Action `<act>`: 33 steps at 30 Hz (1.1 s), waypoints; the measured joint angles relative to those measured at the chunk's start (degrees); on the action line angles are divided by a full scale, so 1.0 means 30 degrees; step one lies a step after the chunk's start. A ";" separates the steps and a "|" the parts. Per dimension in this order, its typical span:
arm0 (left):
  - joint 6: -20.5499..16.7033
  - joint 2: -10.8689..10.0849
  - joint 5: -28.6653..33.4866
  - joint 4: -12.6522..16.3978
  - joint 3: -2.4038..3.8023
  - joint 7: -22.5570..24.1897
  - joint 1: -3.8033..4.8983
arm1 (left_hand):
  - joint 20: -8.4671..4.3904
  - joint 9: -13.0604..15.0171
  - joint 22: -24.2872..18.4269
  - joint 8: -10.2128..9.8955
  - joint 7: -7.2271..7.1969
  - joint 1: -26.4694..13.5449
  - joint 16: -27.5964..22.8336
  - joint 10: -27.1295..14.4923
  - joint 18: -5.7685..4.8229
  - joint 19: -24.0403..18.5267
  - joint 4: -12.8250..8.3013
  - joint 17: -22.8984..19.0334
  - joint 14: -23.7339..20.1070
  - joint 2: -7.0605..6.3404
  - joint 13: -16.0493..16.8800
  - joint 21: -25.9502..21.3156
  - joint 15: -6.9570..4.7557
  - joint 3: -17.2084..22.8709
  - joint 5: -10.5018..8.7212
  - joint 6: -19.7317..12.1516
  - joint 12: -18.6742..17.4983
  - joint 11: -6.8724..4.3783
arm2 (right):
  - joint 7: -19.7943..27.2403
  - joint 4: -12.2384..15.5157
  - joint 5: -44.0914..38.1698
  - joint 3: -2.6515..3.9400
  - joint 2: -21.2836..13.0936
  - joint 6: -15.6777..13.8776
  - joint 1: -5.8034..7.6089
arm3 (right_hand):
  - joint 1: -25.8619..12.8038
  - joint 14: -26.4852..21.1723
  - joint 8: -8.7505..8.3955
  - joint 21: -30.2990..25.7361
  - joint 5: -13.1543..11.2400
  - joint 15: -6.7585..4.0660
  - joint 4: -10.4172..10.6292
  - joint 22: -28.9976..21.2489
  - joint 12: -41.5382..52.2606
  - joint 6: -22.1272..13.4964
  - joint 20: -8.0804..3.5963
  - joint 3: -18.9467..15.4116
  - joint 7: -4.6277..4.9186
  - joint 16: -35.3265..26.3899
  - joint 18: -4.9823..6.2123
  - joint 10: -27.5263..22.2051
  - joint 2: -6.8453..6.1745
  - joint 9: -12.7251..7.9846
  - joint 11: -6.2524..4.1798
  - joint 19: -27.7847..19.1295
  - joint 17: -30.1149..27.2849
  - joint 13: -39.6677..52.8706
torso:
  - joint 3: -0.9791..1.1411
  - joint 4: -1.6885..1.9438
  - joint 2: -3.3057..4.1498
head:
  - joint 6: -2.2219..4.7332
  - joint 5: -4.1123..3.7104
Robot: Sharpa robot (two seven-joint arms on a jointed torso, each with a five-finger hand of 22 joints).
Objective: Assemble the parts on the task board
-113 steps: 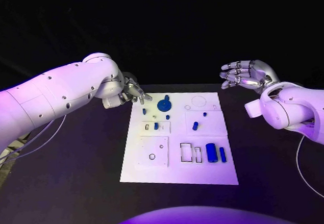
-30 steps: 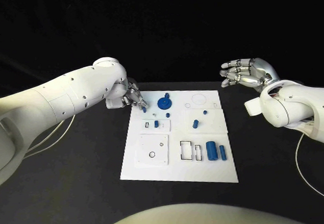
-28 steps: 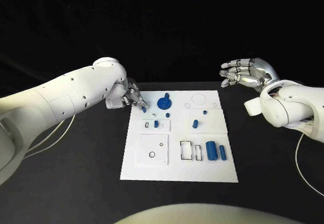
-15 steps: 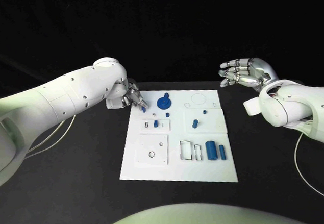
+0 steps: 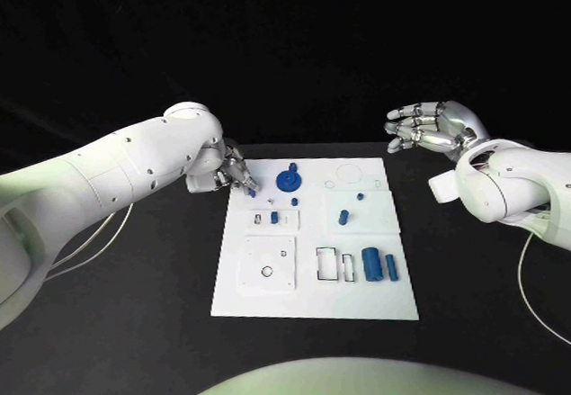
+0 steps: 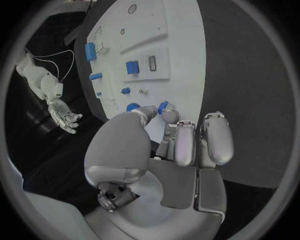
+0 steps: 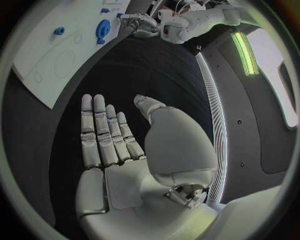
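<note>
Blue is the small peg (image 5: pixel 252 192) that the left hand (image 5: pixel 233 171) pinches between thumb and a finger, just over the far left corner of the board (image 5: pixel 318 304). To do this step well, the hand should hold the peg straight up, line it over its hole, and push down slowly, not sideways. The big blue round part (image 5: pixel 289 180) sits close by, so the fingers should not bump it. The right hand (image 5: pixel 431 127) hangs off the board's far right corner, fingers together and loosely curled, holding nothing. No words or labels can be read.
</note>
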 measured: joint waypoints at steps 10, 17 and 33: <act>-0.0266 -0.0045 0.0436 -0.0046 0.0000 0.0099 -0.0018 | -0.0141 -0.0007 0.0197 0.1619 -0.0058 0.0354 0.0000 0.0377 -0.0002 -0.0004 0.0120 0.0000 0.0068 -0.0225 0.0006 0.0090 -0.0067 0.3258 0.0114 -0.0357 0.0062 -0.0167 | -0.0067 -0.0010 -0.0050 0.0000 -0.0005 0.0007 0.0000 | 0.0000 0.0000 0.0000 -0.0081 0.0000 0.0000 0.0000 -0.0020 0.0000 0.0000 0.0000 0.0000 0.0000 0.0000 0.0000 0.0000 -0.0001 0.0001 0.0000 0.0000 0.0000 0.0001 | 0.0002 0.0011 -0.0016 | -0.0029 -0.0016; -0.0893 -0.0534 0.1158 0.0409 0.0050 0.0289 -0.0018 | -0.0141 -0.0004 0.0255 0.1991 -0.0007 -0.0017 0.0000 0.0549 -0.0002 -0.0004 -0.0170 0.0000 -0.0002 -0.0317 0.0267 0.0090 -0.0135 0.3807 0.0113 -0.0408 0.0233 -0.0204 | -0.0155 -0.0026 -0.0081 0.0000 -0.0016 0.0015 -0.0001 | 0.0000 0.0001 0.0000 -0.0081 0.0076 0.0000 -0.0001 -0.0020 0.0000 0.0000 0.0000 0.0001 0.0000 0.0000 0.0000 0.0001 -0.0001 0.0001 0.0000 0.0000 0.0000 -0.0022 | 0.0004 0.0011 -0.0035 | -0.0024 -0.0005; -0.2668 -0.3664 0.2572 0.5297 0.0112 0.0609 -0.0253 | -0.0274 0.0101 0.0431 0.2662 -0.0045 -0.1154 0.0001 0.1097 -0.0004 0.0133 -0.0855 0.0000 -0.0002 -0.0833 0.0744 0.0246 -0.0268 0.5391 0.0264 -0.0368 0.0734 -0.0343 | -0.0238 -0.0013 -0.0119 -0.0004 -0.0150 0.0032 -0.0031 | 0.0001 0.0000 0.0077 -0.0080 0.0075 0.0000 0.0051 -0.0051 0.0083 0.0000 0.0000 -0.0051 0.0000 0.0000 0.0000 0.0000 -0.0001 -0.0018 0.0000 0.0000 0.0000 -0.0020 | 0.0046 0.0128 -0.0075 | -0.0035 0.0004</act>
